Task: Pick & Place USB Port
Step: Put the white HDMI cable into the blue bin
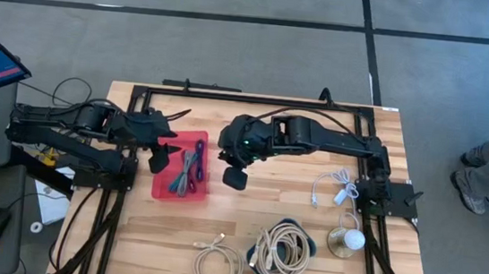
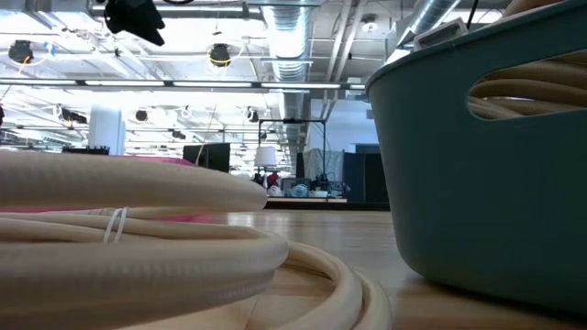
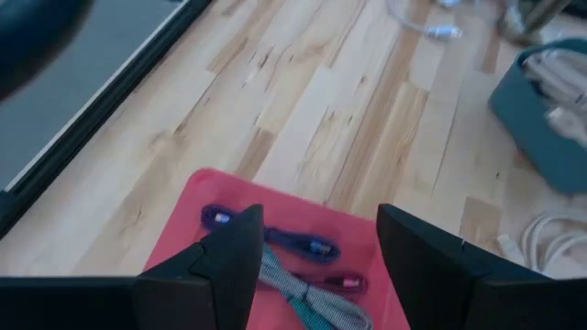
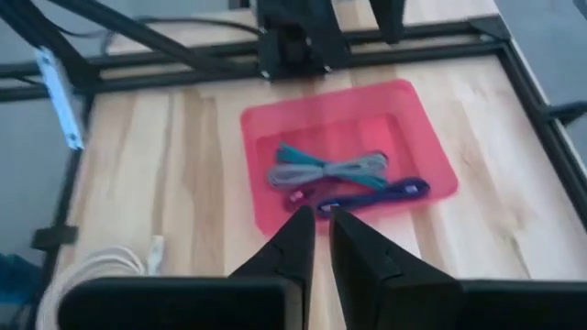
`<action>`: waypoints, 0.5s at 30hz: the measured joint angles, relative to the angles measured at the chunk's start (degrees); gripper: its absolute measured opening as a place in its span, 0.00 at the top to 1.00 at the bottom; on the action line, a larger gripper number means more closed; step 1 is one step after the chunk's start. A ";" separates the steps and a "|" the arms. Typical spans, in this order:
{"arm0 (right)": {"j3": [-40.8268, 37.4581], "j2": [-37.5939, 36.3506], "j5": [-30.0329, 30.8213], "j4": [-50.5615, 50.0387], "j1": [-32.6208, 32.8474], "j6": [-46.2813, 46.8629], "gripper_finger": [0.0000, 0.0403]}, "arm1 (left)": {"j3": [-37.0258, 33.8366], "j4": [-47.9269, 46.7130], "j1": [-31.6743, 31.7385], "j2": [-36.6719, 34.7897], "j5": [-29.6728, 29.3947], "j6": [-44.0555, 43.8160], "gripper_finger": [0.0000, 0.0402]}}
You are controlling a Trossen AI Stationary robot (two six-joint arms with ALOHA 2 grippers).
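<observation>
Currently the red tray (image 1: pixel 168 186) sits on the wooden surface (image 1: pixel 266 193) at 9 o'clock from centre. Inside it lie a purple cable (image 4: pixel 385 194) and a grey-teal cable (image 4: pixel 326 170), side by side. The left claw (image 3: pixel 316 252) hovers over the tray's 9 o'clock edge with fingers half open, holding nothing. The right claw (image 4: pixel 321 229) hangs just beside the tray at 3 o'clock, above bare wood; its fingers are nearly together with a thin gap, and nothing is between them. A white cable (image 1: pixel 334 189) lies at 3 o'clock. A teal basket (image 1: pixel 291 257) of beige cable stands at 6 o'clock, with a loose coil (image 1: pixel 216 262) beside it.
</observation>
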 joint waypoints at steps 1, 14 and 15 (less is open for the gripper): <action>0.00 0.00 0.26 -0.60 0.00 -0.04 0.93 | 0.00 0.66 0.00 0.00 -0.01 0.00 0.47; -0.04 -3.11 3.90 -6.22 -0.04 -1.42 0.97 | 0.00 1.94 0.00 0.00 0.01 -0.22 0.47; -0.04 -3.85 5.10 -6.52 -0.04 -1.32 0.97 | 0.00 2.05 0.00 0.00 0.00 -0.21 0.47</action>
